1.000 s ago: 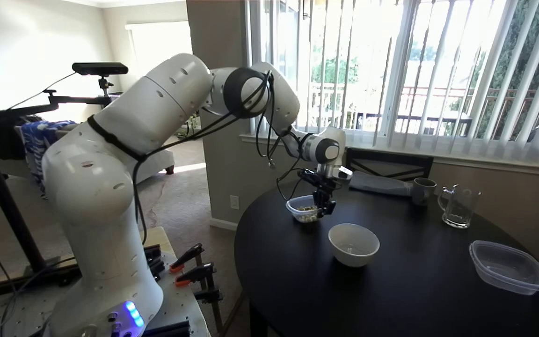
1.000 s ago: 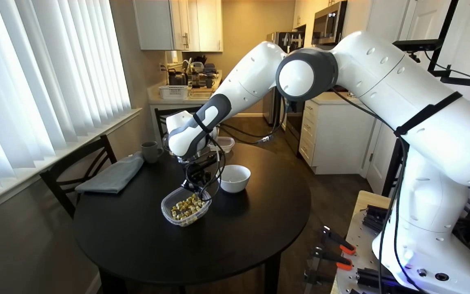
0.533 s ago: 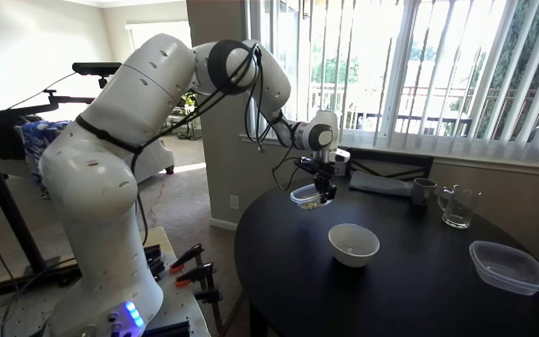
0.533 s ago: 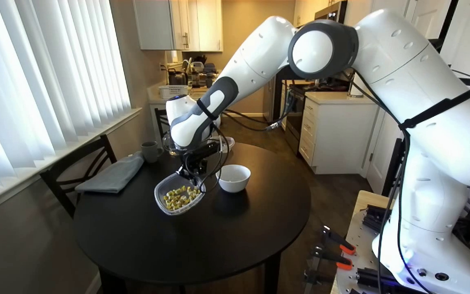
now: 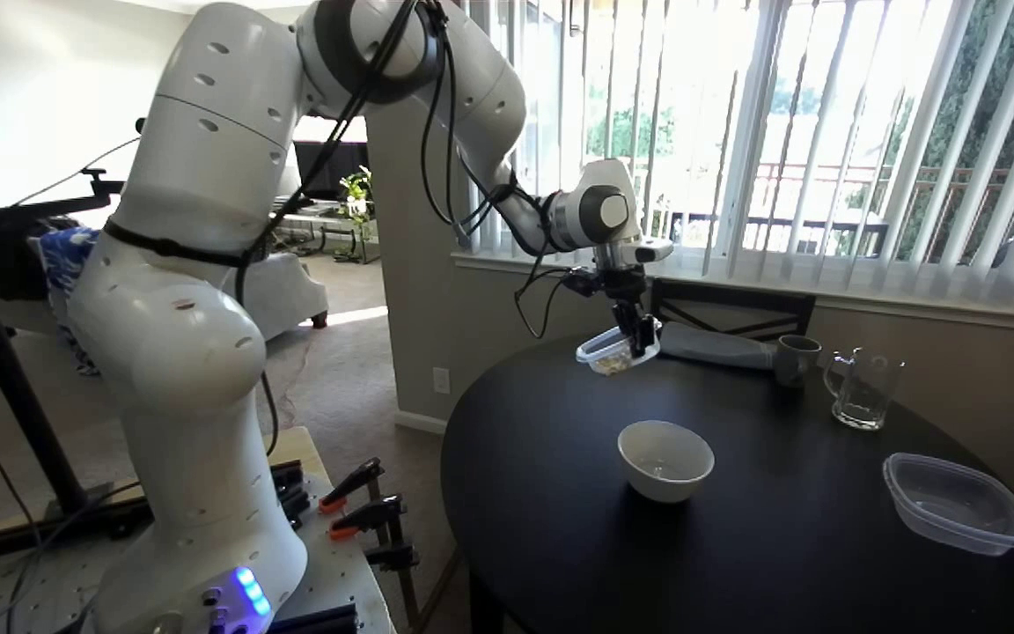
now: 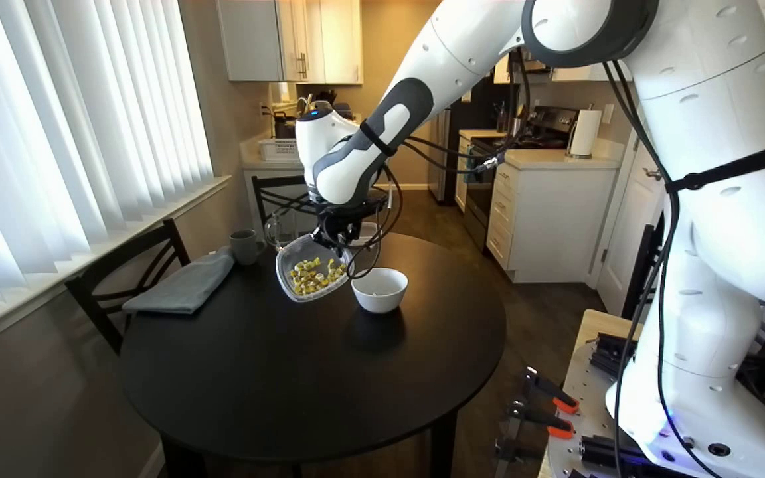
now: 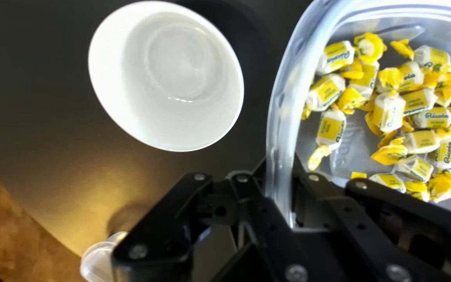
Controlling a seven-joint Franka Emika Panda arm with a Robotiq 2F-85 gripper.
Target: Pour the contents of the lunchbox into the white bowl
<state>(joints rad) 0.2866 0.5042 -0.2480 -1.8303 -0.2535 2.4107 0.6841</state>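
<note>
The lunchbox, a small clear container, is held above the table in both exterior views (image 5: pixel 597 350) (image 6: pixel 304 248), tilted somewhat. Yellow and white wrapped candies (image 7: pixel 417 102) lie inside it. My gripper (image 5: pixel 643 339) is shut on the lunchbox's rim (image 7: pixel 284 117), which runs between the black fingers in the wrist view (image 7: pixel 280 168). The white bowl (image 5: pixel 665 490) stands upright on the dark table with no candies in it. In the wrist view the bowl (image 7: pixel 186 129) is left of the lunchbox, apart from it.
A larger clear container (image 5: pixel 956 519) lies on the round dark table (image 5: pixel 780 546). A glass mug (image 5: pixel 863 392), a grey mug (image 6: pixel 245 247) and a folded grey cloth (image 6: pixel 183 287) are near the table's window side. Dark chairs (image 6: pixel 157 259) stand at the edge.
The lunchbox has been lifted off the table with my gripper on its rim. It has moved up and rightward in both exterior views and tilted more. The bowl has not moved.
</note>
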